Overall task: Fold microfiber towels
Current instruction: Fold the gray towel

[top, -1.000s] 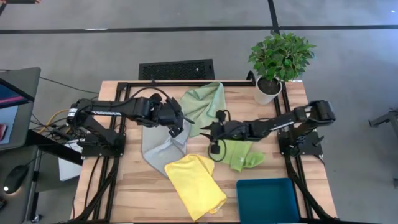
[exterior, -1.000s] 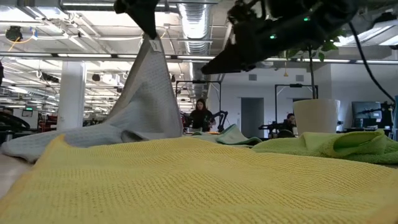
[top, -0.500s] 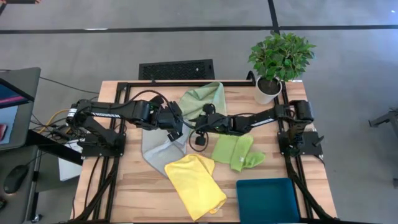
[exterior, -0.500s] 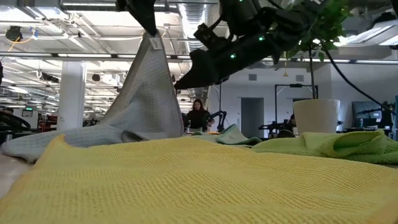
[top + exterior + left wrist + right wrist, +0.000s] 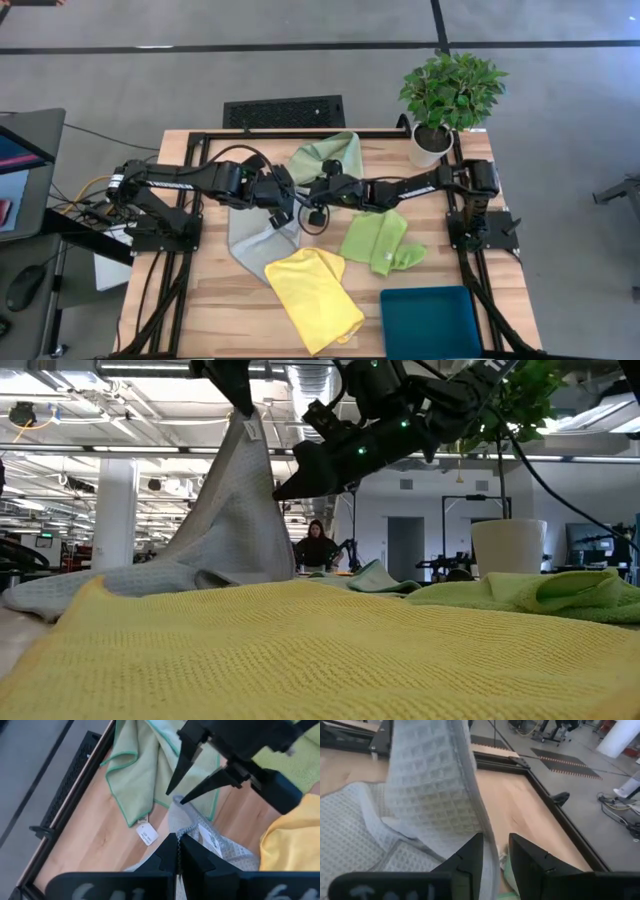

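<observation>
My left gripper point(image 5: 243, 405) is shut on the light grey-blue towel point(image 5: 255, 240) and holds one corner high above the table's middle. The towel's lower part lies heaped on the wood. My right gripper point(image 5: 495, 855) is open, and its two fingers stand on either side of the towel's hanging edge point(image 5: 274, 485), just below my left gripper. The sage green towel point(image 5: 325, 160) lies at the far middle, the lime green towel point(image 5: 380, 240) right of centre, and the yellow towel point(image 5: 312, 295) at the near middle. My left gripper pinches the grey-blue towel's raised corner point(image 5: 242, 422) between its two fingers, next to a small white label. The fingers slant down from above. The cloth hangs below them in a cone, and its lower part rests on the table. My right gripper: whether its fingers touch the hanging edge, I cannot tell.
A teal tray point(image 5: 430, 322) sits at the near right corner. A potted plant point(image 5: 445, 100) stands at the far right corner. Black frame rails point(image 5: 200, 135) run along the table's edges. A person shows in the room far behind the table.
My right gripper has gone toward the table's left, from above the lime green towel to the hanging edge of the grey-blue towel. Its fingers have stayed apart. The grey-blue towel hangs as before.
</observation>
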### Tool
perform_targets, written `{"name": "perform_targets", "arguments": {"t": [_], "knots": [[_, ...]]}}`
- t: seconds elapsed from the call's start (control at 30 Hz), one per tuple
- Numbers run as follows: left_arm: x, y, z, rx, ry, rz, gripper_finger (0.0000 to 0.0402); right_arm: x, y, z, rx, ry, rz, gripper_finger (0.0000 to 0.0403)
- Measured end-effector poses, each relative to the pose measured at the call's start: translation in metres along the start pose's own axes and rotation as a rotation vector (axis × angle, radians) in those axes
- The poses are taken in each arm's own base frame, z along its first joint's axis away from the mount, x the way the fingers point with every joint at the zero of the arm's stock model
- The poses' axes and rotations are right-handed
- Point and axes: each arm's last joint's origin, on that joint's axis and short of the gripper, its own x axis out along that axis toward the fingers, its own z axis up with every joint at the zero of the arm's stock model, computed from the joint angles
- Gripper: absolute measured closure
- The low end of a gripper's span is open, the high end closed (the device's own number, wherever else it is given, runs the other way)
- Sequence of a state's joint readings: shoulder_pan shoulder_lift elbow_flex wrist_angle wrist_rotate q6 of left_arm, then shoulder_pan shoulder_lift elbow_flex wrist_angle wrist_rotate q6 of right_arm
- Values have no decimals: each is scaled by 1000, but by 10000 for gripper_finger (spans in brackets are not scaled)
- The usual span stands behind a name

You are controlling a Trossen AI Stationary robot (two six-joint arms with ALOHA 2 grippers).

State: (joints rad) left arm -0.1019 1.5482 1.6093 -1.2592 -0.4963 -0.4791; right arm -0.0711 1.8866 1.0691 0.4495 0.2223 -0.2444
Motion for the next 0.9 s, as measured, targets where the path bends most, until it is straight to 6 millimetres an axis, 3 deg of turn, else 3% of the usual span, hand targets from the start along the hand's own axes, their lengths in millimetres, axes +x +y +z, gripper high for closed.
{"name": "perform_targets", "arguments": {"t": [0.5,0.9], "knots": [[-4,-2,9,75,-121,28,401,2,-7,-8,-3,57,44,286],[-29,8,22,58,-213,36,401,-1,0,-20,22,170,150,286]]}}
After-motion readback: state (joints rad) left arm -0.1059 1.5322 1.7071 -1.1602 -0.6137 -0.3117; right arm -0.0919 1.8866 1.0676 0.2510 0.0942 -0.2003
